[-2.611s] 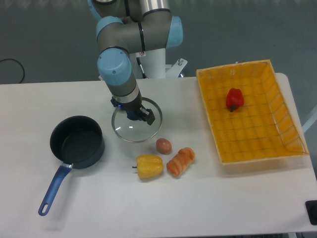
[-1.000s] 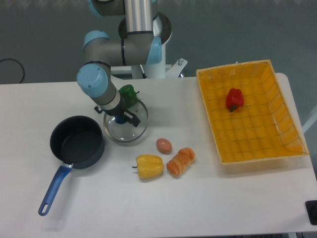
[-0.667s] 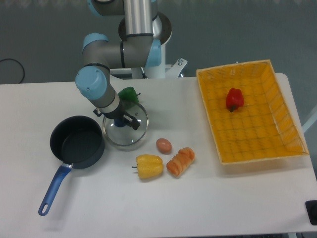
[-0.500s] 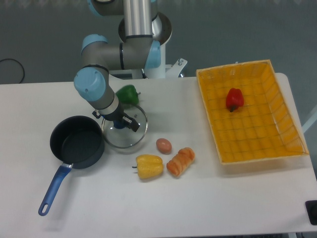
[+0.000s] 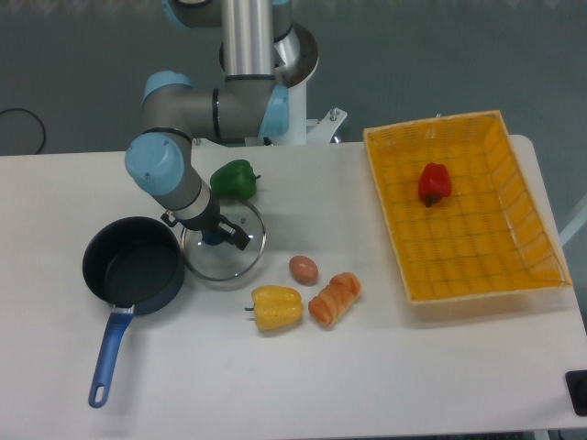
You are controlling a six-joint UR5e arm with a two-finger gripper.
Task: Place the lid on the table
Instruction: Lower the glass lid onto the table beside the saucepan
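Lid (image 5: 223, 246) placement is the step in hand: the round glass disc sits over the white table (image 5: 385, 367), just beside the dark blue pot (image 5: 133, 273) and apparently touching or overlapping the pot's right rim. The gripper (image 5: 218, 236) is closed on the small blue knob at the lid's centre; its fingers are narrow around the knob, and the wrist hides most of the contact. You cannot tell from this single view whether the metal rim already rests on the tabletop or hangs just above it, so judge contact by shadow and rim level before you release. Lower straight down, keeping the lid flat, so that the whole rim meets the surface at once. Set it clear of the pot's edge; a rim resting on the pot would leave the lid tilted and likely to slide. Keep it away from the green pepper (image 5: 233, 179) behind it and the egg (image 5: 304, 269) and yellow pepper (image 5: 277, 308) in front. Open the fingers only once the lid is supported, then lift vertically off the knob.
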